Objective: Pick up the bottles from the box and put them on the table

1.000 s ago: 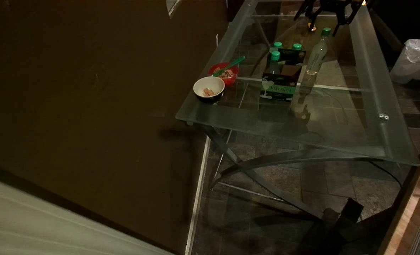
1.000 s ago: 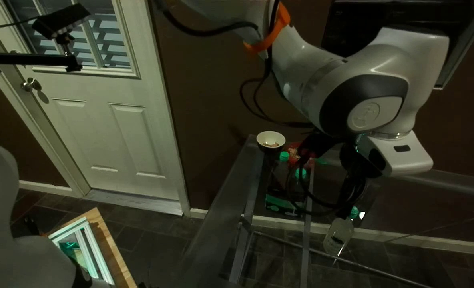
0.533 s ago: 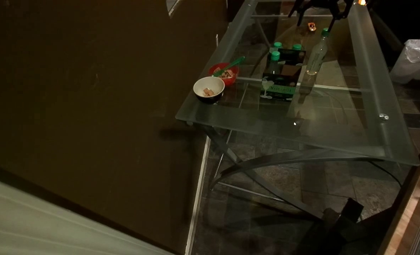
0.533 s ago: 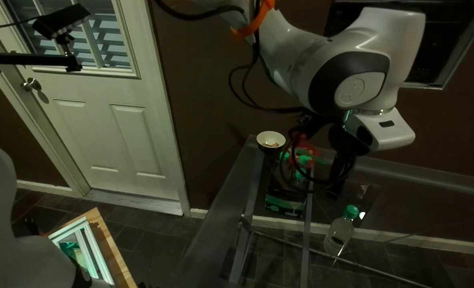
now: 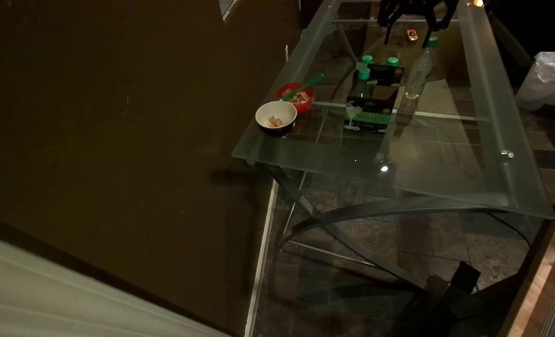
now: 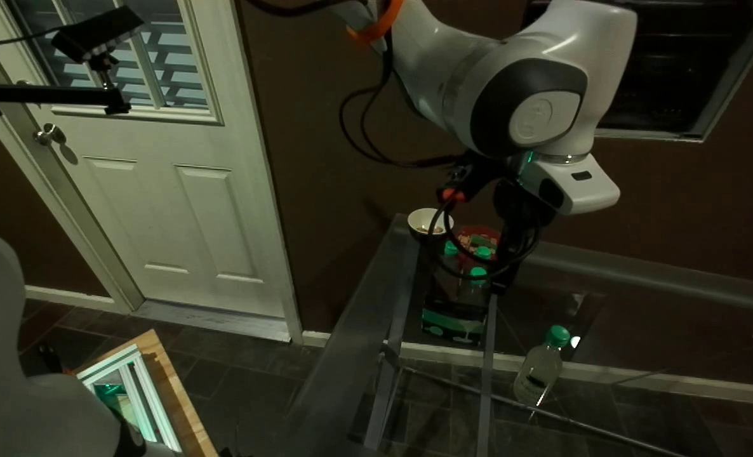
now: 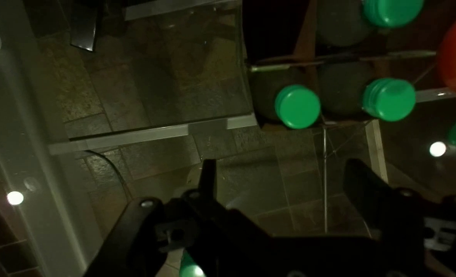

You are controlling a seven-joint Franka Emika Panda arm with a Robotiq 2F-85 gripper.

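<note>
Wrist view is showing, toward its left, a loose bottle (image 7: 189,267) peeping out by its green cap, partly covered by the hand (image 7: 281,169), so the next move is needing to clear it. The hand is hanging short of the box (image 5: 368,122), fingers (image 7: 208,179) spread wide and gripping nothing. I am taking this as reaching for the next of the three bottles (image 7: 297,106) inside the box: doing it well is going to mean centring over the nearest cap, threading one finger into the narrow gap beside its neighbour, lowering straight, closing on the neck and lifting clear of the divider. Those three are showing green caps, with bodies looking dark between the box walls; further right in both exterior views, the loose bottle is standing on the worktop (image 5: 502,117), looking pale and see-through, carrying printing too small to read.
</note>
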